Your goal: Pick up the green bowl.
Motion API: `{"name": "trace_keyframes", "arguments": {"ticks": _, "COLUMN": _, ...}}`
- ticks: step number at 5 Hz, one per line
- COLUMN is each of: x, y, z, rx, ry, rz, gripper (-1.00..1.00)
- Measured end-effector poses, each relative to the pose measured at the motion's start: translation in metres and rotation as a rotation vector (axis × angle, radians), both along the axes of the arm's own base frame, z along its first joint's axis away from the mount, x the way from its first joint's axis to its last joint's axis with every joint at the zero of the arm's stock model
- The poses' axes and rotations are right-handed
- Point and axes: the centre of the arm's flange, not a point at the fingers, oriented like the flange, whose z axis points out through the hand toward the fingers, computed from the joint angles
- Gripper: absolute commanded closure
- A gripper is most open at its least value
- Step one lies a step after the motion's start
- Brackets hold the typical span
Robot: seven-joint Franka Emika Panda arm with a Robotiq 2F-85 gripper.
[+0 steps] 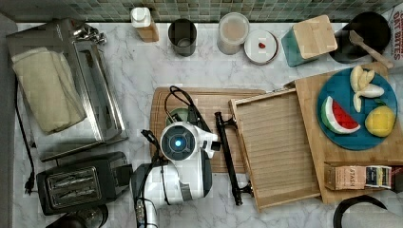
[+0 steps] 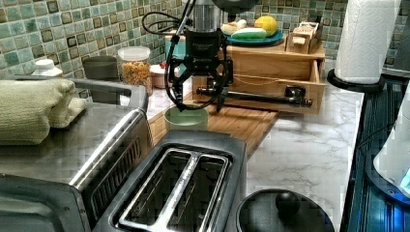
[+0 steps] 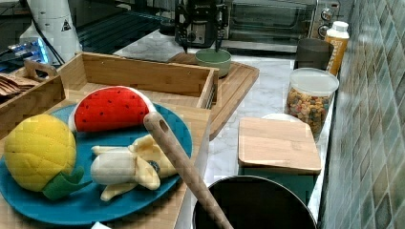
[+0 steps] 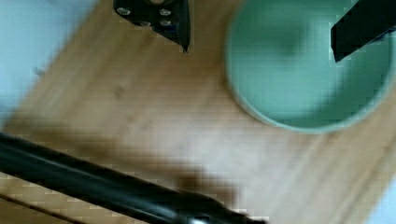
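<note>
A: Where's the bowl (image 2: 186,117)?
B: On the cutting board (image 2: 241,126), upright — near the board's end closest to the toaster (image 2: 179,186) in the left view.
A: And the tool (image 2: 199,101)?
B: Above the bowl, fingers spread apart. In the wrist view one finger (image 4: 359,28) hangs over the bowl's inside, the other (image 4: 175,23) over bare board beside the rim. It looks clear of the bowl, though that's hard to judge.
A: What's nearby?
B: A wooden drawer's black handle (image 1: 227,154) — just beside the arm in the top view.

Green bowl (image 2: 186,117) on cutting board (image 2: 241,123), pincer (image 2: 199,100) above it, toaster (image 2: 179,188) in front in the left view
</note>
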Motion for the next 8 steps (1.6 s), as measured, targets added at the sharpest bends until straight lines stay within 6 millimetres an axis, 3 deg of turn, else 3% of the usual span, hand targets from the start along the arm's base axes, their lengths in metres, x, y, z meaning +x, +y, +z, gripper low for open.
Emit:
{"name": "trace_keyframes", "arguments": {"ticks": 1, "x": 0.006, "y": -0.001, "z": -0.01, "rx": -0.017, "ry": -0.045, "rz": 0.011, "gripper": -1.0}}
{"name": "trace_keyframes", "arguments": {"ticks": 5, "x": -0.004, "y": -0.005, "z": -0.038, "rx": -0.027, "ry": 0.035, "rz": 0.001, "gripper": -1.0}}
{"name": "trace_keyframes", "arguments": {"ticks": 6, "x": -0.002, "y": -0.008, "z": -0.038, "rx": -0.01, "ry": 0.025, "rz": -0.025, "gripper": -0.42}}
{"name": "trace_keyframes", "arguments": {"ticks": 7, "x": -0.001, "y": -0.01, "z": -0.039, "rx": -0.005, "ry": 0.027, "rz": -0.037, "gripper": 1.0}}
{"name": "trace_keyframes", "arguments": {"ticks": 8, "x": 0.0, "y": -0.013, "z": -0.038, "rx": 0.01, "ry": 0.028, "rz": -0.053, "gripper": 1.0}}
